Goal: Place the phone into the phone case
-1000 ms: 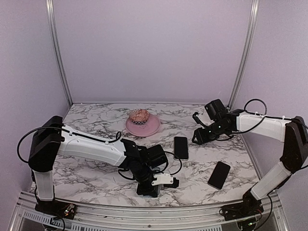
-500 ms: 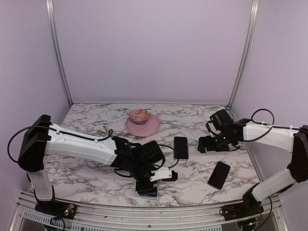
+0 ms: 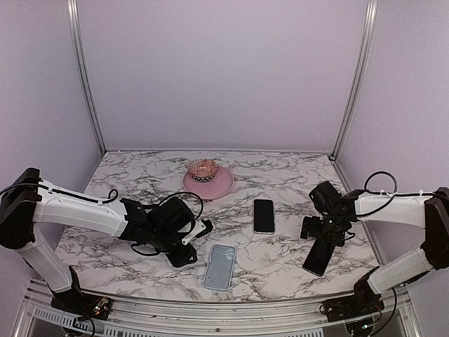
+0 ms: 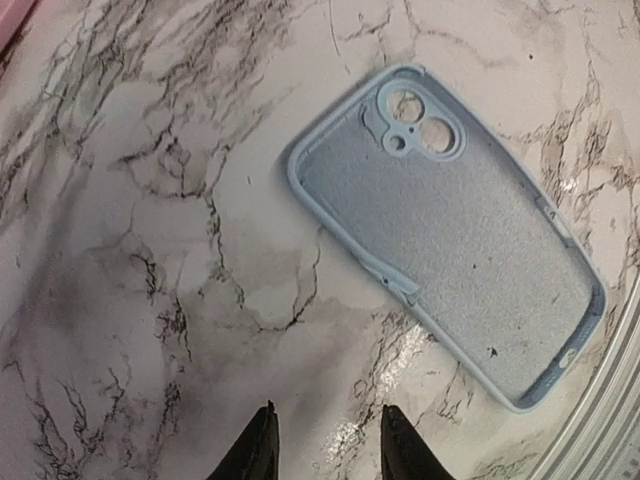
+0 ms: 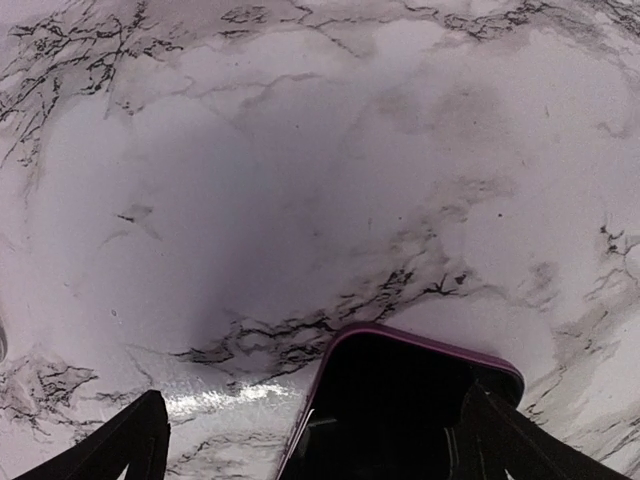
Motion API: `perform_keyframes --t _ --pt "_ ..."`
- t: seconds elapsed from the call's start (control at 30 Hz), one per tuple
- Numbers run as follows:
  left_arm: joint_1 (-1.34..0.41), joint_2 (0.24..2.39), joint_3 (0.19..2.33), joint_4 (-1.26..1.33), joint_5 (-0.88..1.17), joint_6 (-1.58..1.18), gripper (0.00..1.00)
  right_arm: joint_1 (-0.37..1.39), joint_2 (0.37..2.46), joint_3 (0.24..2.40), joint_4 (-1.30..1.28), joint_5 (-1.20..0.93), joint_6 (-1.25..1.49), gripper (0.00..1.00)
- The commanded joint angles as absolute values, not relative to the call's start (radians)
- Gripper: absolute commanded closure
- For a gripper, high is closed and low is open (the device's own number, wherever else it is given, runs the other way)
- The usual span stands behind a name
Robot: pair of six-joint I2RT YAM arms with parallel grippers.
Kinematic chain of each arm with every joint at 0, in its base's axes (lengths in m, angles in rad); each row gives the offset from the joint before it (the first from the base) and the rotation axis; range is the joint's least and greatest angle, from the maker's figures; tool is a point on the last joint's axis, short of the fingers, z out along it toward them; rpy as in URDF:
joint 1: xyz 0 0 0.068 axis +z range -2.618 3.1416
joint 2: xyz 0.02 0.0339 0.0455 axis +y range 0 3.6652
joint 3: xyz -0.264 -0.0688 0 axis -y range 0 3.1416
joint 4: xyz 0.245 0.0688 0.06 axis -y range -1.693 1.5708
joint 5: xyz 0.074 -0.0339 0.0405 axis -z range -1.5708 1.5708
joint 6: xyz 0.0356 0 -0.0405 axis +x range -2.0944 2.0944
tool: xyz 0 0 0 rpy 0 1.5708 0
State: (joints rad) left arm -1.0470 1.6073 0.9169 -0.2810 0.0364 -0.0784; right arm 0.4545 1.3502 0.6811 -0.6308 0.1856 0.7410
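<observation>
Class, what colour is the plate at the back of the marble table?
Pink; the plate shows best in the top external view.

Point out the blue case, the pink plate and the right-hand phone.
blue case point(image 4: 470, 240), left wrist view, inner floor.
pink plate point(image 3: 224, 188), top external view, right rim.
right-hand phone point(image 5: 400, 410), right wrist view, screen.

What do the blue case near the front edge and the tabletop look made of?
Blue case: looks like soft matte silicone or rubbery plastic; the inside is fuzzy and speckled, likely a microfibre lining. Tabletop: white with dark veins and glossy glare, so polished marble or a marble-print laminate; cannot tell which.
</observation>
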Motion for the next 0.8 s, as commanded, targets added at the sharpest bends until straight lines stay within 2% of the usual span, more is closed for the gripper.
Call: perform_keyframes --t 0.0,0.17,0.27,0.5,0.77 --pt "-1.073 1.645 0.900 -0.281 0.116 -0.104 0.66 0.501 1.380 0.678 -0.703 0.221 0.863 0.01" --pt "-1.130 1.753 0.939 -0.283 0.251 -0.050 0.67 0.603 1.397 0.722 -0.862 0.303 0.962 0.01" --pt "-1.141 1.821 0.966 -0.289 0.289 -0.043 0.73 0.627 1.380 0.713 -0.890 0.280 0.986 0.01" --pt "-1.141 1.801 0.989 -0.291 0.295 -0.040 0.72 0.633 1.315 0.664 -0.892 0.257 1.002 0.01" --pt "-1.138 1.804 1.001 -0.291 0.259 -0.035 0.70 0.574 1.322 0.530 -0.610 0.048 0.922 0.03"
